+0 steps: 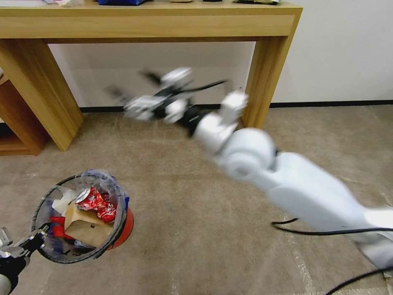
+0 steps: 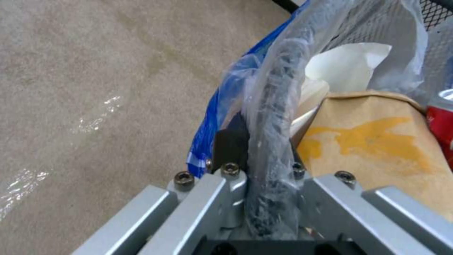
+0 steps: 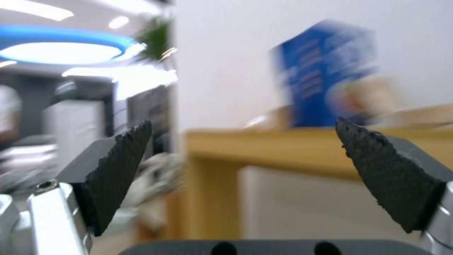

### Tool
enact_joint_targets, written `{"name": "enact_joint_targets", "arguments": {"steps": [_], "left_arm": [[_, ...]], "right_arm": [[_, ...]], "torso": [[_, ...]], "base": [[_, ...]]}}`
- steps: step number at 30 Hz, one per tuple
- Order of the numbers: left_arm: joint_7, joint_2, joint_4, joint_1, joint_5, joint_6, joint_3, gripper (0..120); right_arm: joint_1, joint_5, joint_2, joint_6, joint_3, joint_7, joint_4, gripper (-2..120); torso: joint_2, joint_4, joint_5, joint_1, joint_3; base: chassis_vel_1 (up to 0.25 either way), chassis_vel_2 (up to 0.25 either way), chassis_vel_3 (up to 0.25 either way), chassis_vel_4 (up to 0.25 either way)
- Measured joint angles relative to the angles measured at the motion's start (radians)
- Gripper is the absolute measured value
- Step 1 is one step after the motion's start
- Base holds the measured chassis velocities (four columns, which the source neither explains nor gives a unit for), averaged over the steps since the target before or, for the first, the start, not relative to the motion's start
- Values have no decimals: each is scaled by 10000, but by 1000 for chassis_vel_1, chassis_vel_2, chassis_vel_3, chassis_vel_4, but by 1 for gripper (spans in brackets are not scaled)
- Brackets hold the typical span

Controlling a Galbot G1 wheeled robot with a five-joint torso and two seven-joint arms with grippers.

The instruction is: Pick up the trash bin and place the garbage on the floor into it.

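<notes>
Carpeted floor (image 1: 196, 213) with a wooden table (image 1: 143, 24) standing on it

The floor is beige-grey short-pile carpet, crossed by faint pale tape lines; the table's legs rest on it near the white wall; a black cable (image 1: 311, 231) trails across the carpet on the right; a lower wooden shelf unit (image 1: 16, 123) stands at the left edge.

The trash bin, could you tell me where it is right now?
In the head view the bin is low on the robot's left, its rim gripped by the left pincer, well in front of the wooden table.

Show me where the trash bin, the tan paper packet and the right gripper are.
trash bin (image 1: 119, 213): head view, dark rim.
tan paper packet (image 2: 377, 141): left wrist view, printed face.
right gripper (image 3: 243, 170): right wrist view, open fingers.
</notes>
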Motion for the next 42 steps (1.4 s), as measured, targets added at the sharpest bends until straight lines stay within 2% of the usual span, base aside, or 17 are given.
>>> {"name": "enact_joint_targets", "arguments": {"steps": [1,2,4,7,10,11,12,13,15,23,25,30,42], "left_arm": [[1,2,-24,-2,-8,0,1,1],[1,2,-24,-2,-8,0,1,1],[16,27,-77,-28,-38,0,1,1],[19,42,-95,-31,-59,0,0,1],[21,55,-139,-65,-70,0,62,1],[21,55,-139,-65,-70,0,62,1],[26,64,-145,-94,-70,0,119,1],[26,64,-145,-94,-70,0,119,1],[37,75,-155,-117,-75,-1,147,1],[64,109,-200,-205,-159,-1,182,1],[67,83,-210,-252,-180,-2,233,1],[79,70,-222,-294,-181,-2,288,1],[198,-18,-280,-335,-127,-2,392,1]], "right_arm": [[-643,-150,-166,116,1072,-36,-56,99],[-643,-150,-166,116,1072,-36,-56,99],[-1986,-616,-319,467,3234,-41,-207,99],[-2345,-810,-342,612,3922,-41,-289,99],[-3402,-1493,-372,1084,5789,-33,-456,99],[-3402,-1493,-372,1084,5789,-33,-456,99],[-4350,-1807,-388,1400,6817,-47,-417,99],[-4350,-1807,-388,1400,6817,-47,-417,99],[-5177,-2015,-316,1749,7467,-64,-420,99],[-6665,-2448,27,2247,8297,60,-238,99],[-7437,-2915,320,2485,8590,114,18,99],[-8259,-3375,616,2800,8656,201,193,98],[-9392,-3820,1350,2901,8410,371,830,98]], "torso": [[0,0,1,0,-1],[0,0,1,0,-1],[0,-3,4,0,0],[0,-4,4,0,0],[0,-1,1,-1,-1],[0,-1,1,-1,-1],[0,-3,-2,0,-1],[0,-3,-2,0,-1],[0,-3,1,-1,-1],[0,-1,-2,0,-1],[0,-1,-5,-1,-1],[0,-1,-2,0,0],[1,-1,-3,-1,0]], "base": [[0,0,0,0],[0,0,0,0],[0,0,0,0],[0,0,0,0],[0,0,0,0],[0,0,0,0],[0,0,0,0],[0,0,0,0],[0,0,0,0],[0,0,0,0],[0,0,0,0],[0,0,0,0],[0,0,0,0]]}}
